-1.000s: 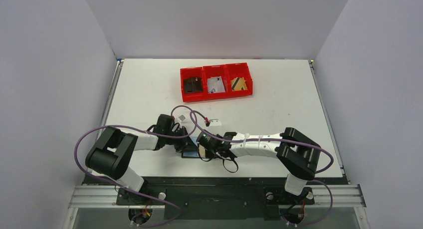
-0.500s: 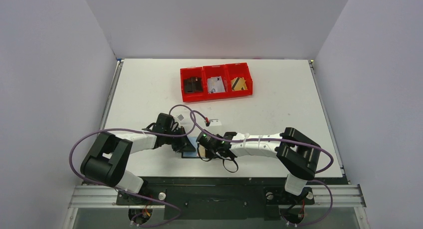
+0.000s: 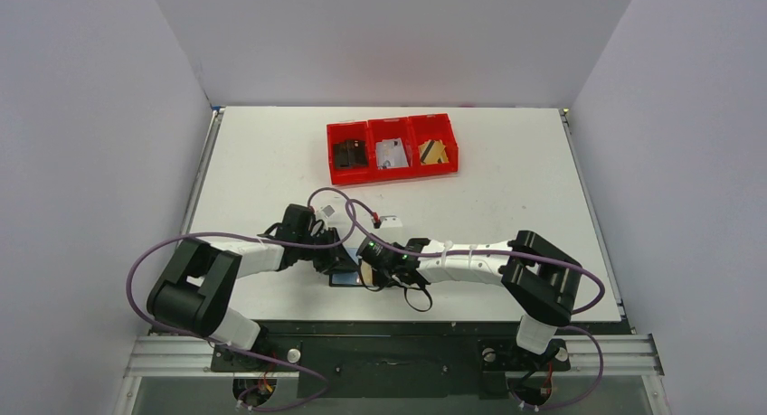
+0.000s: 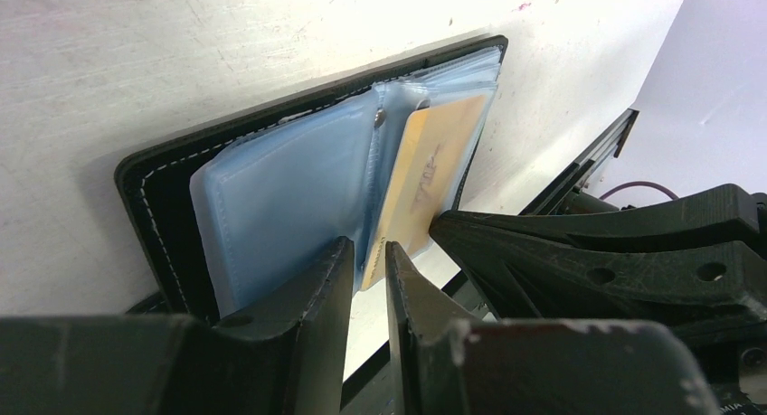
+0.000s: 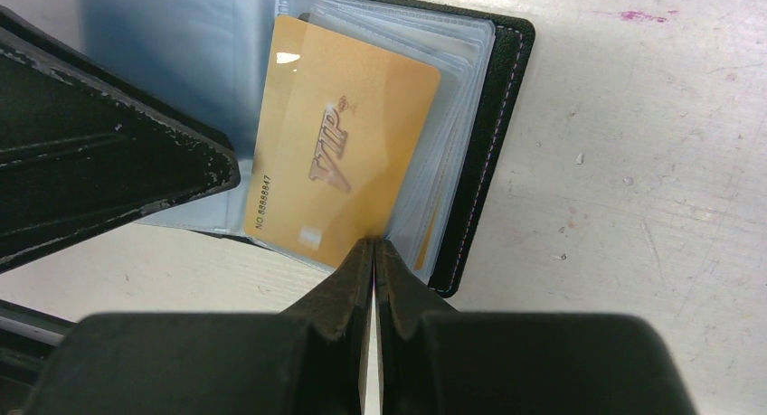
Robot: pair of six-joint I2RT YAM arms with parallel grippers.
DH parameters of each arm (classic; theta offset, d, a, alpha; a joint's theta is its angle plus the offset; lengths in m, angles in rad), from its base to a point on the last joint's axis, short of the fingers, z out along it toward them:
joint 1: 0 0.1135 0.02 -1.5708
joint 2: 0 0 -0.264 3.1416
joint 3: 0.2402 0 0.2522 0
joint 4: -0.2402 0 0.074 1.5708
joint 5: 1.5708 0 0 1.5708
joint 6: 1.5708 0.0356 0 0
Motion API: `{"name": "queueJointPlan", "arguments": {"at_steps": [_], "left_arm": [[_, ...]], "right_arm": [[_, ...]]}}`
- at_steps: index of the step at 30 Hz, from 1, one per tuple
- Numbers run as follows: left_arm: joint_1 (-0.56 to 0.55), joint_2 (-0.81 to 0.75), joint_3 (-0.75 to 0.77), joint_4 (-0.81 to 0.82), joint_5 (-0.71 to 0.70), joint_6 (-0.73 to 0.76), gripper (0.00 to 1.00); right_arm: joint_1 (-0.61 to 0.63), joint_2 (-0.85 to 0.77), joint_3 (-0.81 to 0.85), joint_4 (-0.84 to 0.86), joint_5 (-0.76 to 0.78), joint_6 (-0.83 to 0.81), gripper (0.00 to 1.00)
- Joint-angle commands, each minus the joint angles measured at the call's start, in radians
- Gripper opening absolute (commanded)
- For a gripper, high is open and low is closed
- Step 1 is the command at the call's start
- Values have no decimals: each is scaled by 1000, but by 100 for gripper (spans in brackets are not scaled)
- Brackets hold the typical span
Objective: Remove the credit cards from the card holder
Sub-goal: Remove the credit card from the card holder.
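Note:
The black card holder (image 3: 344,274) lies open on the table near the front edge, between both grippers. In the right wrist view its clear bluish sleeves (image 5: 457,117) fan out and a gold credit card (image 5: 348,135) marked VIP stands partly out of them. My right gripper (image 5: 374,245) is shut on the near edge of that gold card. In the left wrist view the card holder (image 4: 163,198) shows its blue sleeves and the gold card (image 4: 434,171). My left gripper (image 4: 369,252) is closed narrowly on the middle fold of the sleeves.
Three joined red bins (image 3: 392,146) stand at the back centre, holding a black item, pale cards and gold cards. The small white and pale pieces just beyond the grippers are parts of the grippers. The table's front edge is close in front of the holder.
My left arm has swung its elbow a little to the left while its gripper stayed at the holder. The right gripper has hardly moved.

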Motion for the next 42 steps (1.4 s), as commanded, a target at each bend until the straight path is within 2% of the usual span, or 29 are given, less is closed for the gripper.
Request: {"name": "queueJointPlan", "arguments": {"at_steps": [1, 11, 18, 21, 32, 42], "left_arm": [[-4, 23, -1, 80, 36, -2, 18], [-33, 64, 1, 116, 41, -10, 17], [-36, 62, 2, 105, 36, -9, 0], [-36, 60, 5, 88, 20, -3, 0], [-18, 6, 58, -134, -132, 62, 0], [-9, -11, 73, -170, -163, 69, 0]], "right_arm": [[7, 139, -79, -36, -117, 16, 0], [5, 143, -76, -36, -120, 15, 0], [4, 147, -75, -36, -123, 14, 0], [3, 143, -78, -36, -121, 18, 0], [-38, 98, -164, 17, -134, 51, 0], [-57, 94, -188, 43, -153, 57, 0]]}}
